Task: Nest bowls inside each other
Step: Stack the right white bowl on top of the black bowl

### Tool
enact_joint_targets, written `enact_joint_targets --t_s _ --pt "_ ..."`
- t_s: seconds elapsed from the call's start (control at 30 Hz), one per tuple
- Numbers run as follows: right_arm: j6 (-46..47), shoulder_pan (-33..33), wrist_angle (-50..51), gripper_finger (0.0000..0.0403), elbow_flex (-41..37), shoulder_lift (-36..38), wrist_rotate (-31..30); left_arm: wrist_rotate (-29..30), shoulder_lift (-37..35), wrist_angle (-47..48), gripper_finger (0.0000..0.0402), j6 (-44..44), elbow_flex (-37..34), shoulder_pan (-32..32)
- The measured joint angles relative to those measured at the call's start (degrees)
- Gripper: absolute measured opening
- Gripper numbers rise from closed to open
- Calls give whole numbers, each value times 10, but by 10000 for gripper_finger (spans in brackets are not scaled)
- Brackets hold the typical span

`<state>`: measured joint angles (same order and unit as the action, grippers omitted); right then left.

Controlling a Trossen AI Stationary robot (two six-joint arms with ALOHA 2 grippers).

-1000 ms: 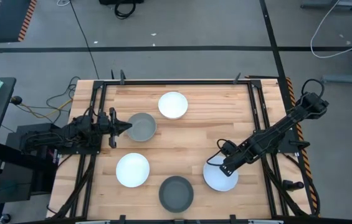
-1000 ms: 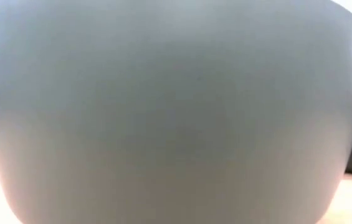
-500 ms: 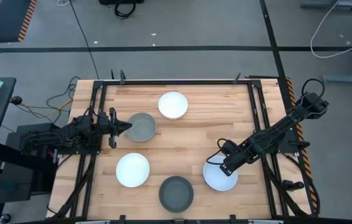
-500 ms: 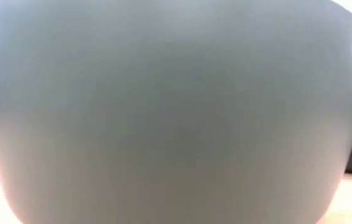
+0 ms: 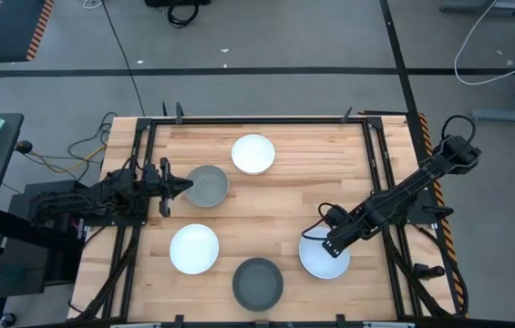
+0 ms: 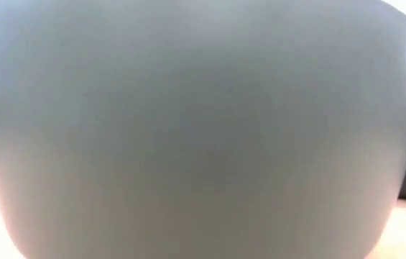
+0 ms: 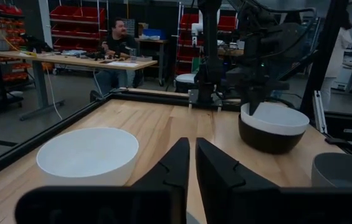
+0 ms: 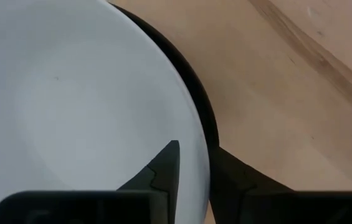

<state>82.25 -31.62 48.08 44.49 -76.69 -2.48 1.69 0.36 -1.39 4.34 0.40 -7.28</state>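
Straddling the rim of a white bowl (image 8: 70, 106), the right gripper (image 8: 191, 165) has one finger inside the bowl and the other outside it, part open around the rim; that white bowl sits nested inside a black bowl (image 8: 204, 118), whose dark edge shows just beyond the white one. Seen from above, this pair rests on the near right part of the wooden table (image 5: 284, 196), with the right gripper at the bowl's far right edge and its arm stretching back toward the right side of the frame. The left wrist camera shows the same pair side-on, white bowl (image 7: 274, 117) seated in the black bowl (image 7: 269, 138). At the far left of the table the left gripper (image 5: 177, 188) waits raised, its fingers pressed together on nothing, its tips just beside the left edge of a grey bowl (image 5: 208, 186). Another white bowl (image 5: 253, 153) stands beyond it at the far middle, a third white bowl (image 5: 193, 249) sits near the left front, and a dark grey bowl (image 5: 258, 282) lies at the near edge between that one and the nested pair. These four hold nothing visible. The low camera is filled by the side of a pale bowl (image 6: 203, 129) right in front of it.
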Motion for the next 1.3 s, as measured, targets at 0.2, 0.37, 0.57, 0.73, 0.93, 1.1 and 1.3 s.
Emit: enact_joint_targets --t_s 0.2,0.37,0.57,0.73,0.93,1.1,1.3 --pt "2 0 78 78 48 1 -12 0 0 3 38 0 0 0" --pt "1 0 145 78 106 1 -38 0 0 3 32 0 0 0" --pt "1 0 219 78 146 1 -55 0 0 5 31 0 0 0" --pt "-17 0 219 70 163 2 -105 0 0 5 38 1 0 0" --pt "-13 -10 195 22 137 2 -82 0 0 6 35 6 0 0" --pt "-12 -20 148 9 121 1 -82 0 0 8 30 6 0 0" --pt "-10 -35 123 4 109 1 -93 0 0 8 37 6 0 0"
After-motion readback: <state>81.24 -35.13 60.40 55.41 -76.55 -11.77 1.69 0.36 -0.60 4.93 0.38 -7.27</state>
